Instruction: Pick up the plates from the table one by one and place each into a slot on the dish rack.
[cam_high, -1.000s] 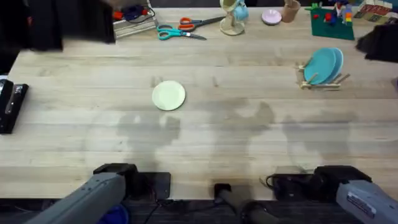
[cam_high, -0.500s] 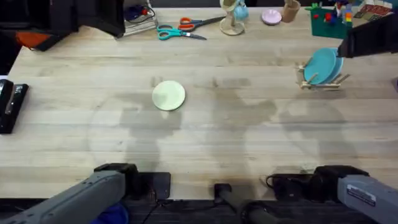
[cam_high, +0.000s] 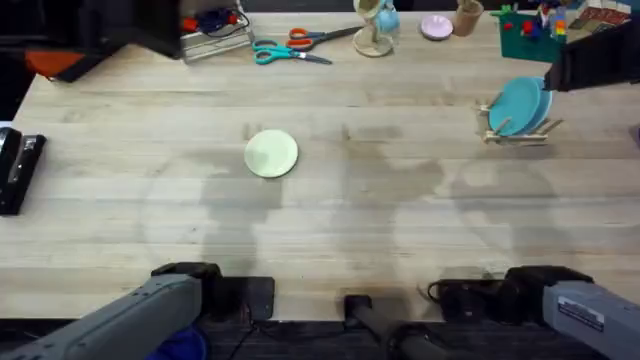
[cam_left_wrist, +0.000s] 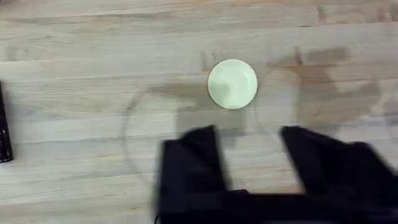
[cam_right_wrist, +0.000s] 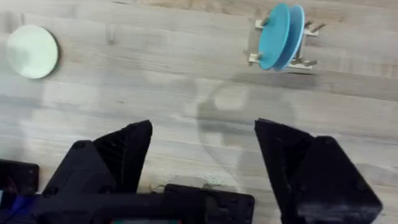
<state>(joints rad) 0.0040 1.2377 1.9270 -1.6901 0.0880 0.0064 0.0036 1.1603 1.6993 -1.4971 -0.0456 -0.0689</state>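
A pale yellow-green plate (cam_high: 271, 154) lies flat on the table (cam_high: 400, 220), left of centre; it shows too in the left wrist view as the plate (cam_left_wrist: 232, 84) and in the right wrist view as the plate (cam_right_wrist: 32, 51). Two teal-blue plates (cam_high: 520, 104) stand upright in the dish rack (cam_high: 517, 134) at the far right, seen as the plates (cam_right_wrist: 280, 36) in the rack (cam_right_wrist: 305, 62). My left gripper (cam_left_wrist: 249, 155) is open, high above the table, short of the pale plate. My right gripper (cam_right_wrist: 202, 155) is open, holding nothing, high up near the rack.
Scissors (cam_high: 290, 47), a wooden mug stand (cam_high: 375, 28), a pink item (cam_high: 436, 27) and a green baseplate with toy blocks (cam_high: 535, 32) line the far edge. A black device (cam_high: 18, 170) sits at the left edge. A dark shape (cam_high: 592, 62) hangs beside the rack.
The dark shape at the far right has reached in toward the rack, and the dark mass at the far left has shifted. The plates have stayed put; both arms have moved a little.
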